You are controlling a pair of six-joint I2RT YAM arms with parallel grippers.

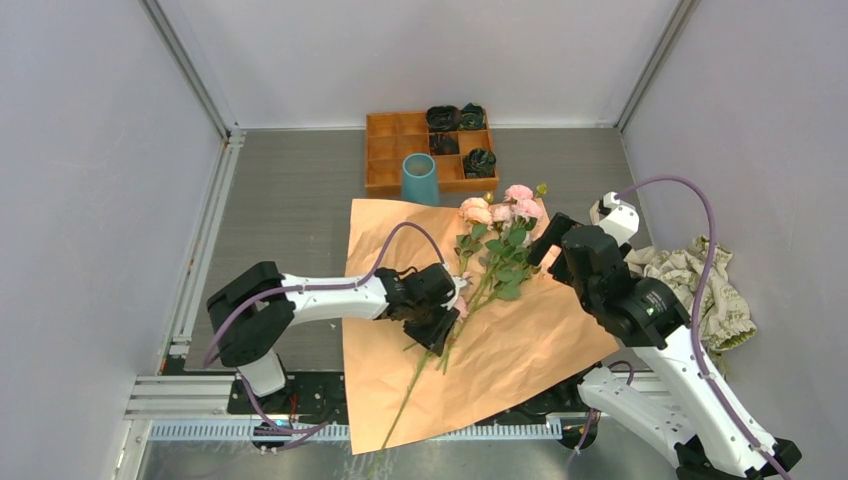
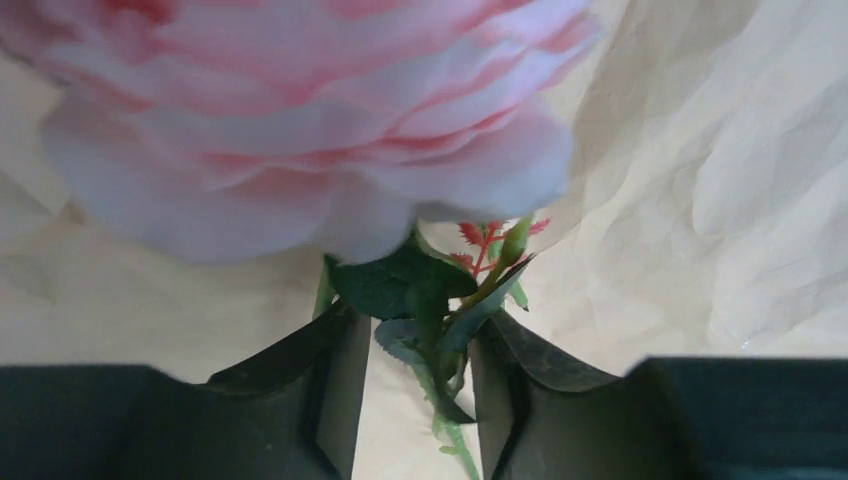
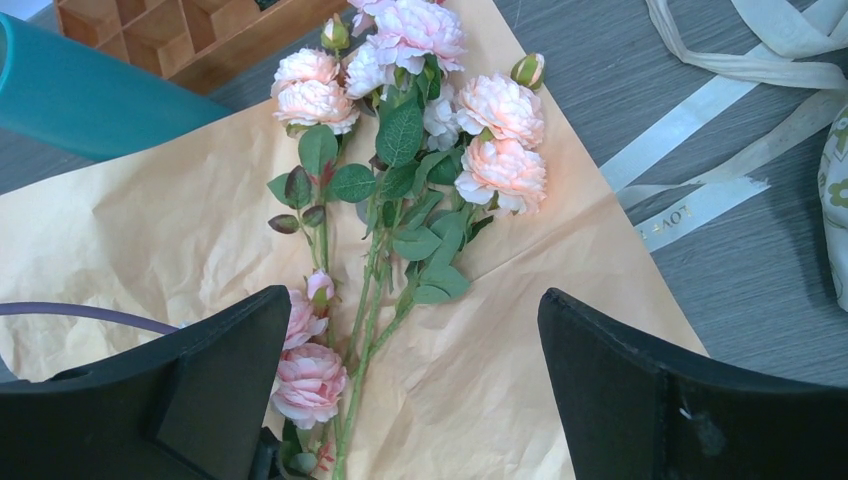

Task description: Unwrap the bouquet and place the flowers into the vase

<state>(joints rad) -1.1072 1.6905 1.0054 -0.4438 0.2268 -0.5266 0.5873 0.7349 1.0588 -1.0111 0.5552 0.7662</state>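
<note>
While my left hand (image 2: pixel 415 335) stands half apart around one rose stem (image 2: pixel 441 400) and my right hand (image 3: pixel 415 300) hangs wide above, the flowers (image 1: pixel 500 240) lie on the opened paper (image 1: pixel 530 350), the vase (image 1: pixel 420 180) just behind it. Tangled leaves could drag neighbours along. A blurred rose (image 2: pixel 300 120) hides whether my fingers (image 2: pixel 335 380) touch.

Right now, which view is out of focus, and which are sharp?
Left wrist view: the pink rose is blurred, too close to the lens; its stem is sharper. Right wrist view: flowers sharp. Top view: evenly lit, no glare.
</note>
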